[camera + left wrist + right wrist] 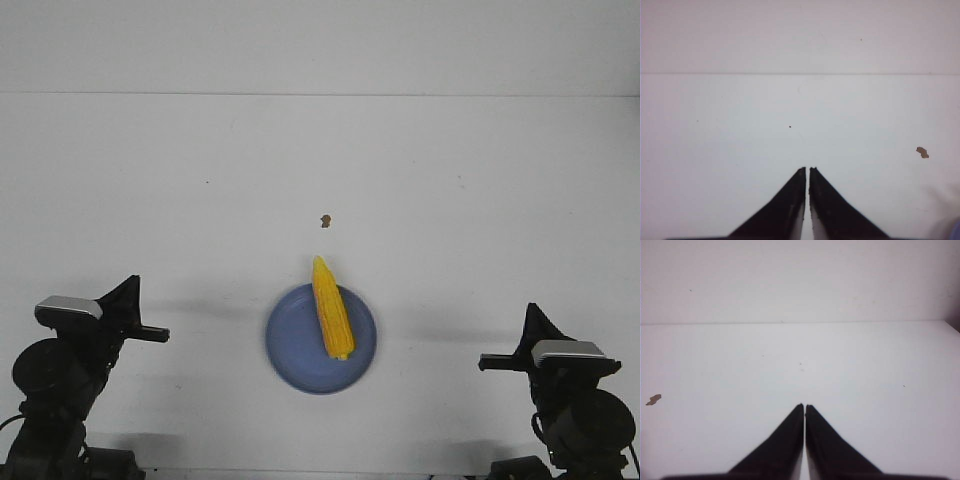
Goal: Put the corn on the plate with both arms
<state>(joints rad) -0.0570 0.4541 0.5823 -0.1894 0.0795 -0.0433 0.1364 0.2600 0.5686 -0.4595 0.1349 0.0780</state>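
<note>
Across the white table [150, 190], which is meeting a pale wall along a thin seam at the far side, a small brown speck [324, 221] is lying just beyond the plate. The periwinkle-blue plate [293, 350] is sitting near the front edge, midway between the two arms, and the yellow corn cob [331, 321] is resting on it, its pointed tip reaching over the far rim. The left gripper [807, 169] is hanging well apart from the plate, its black fingers drawn nearly together with only a sliver between them, holding nothing. The right gripper [804, 406] is likewise closed tip to tip, empty, touching nothing.
</note>
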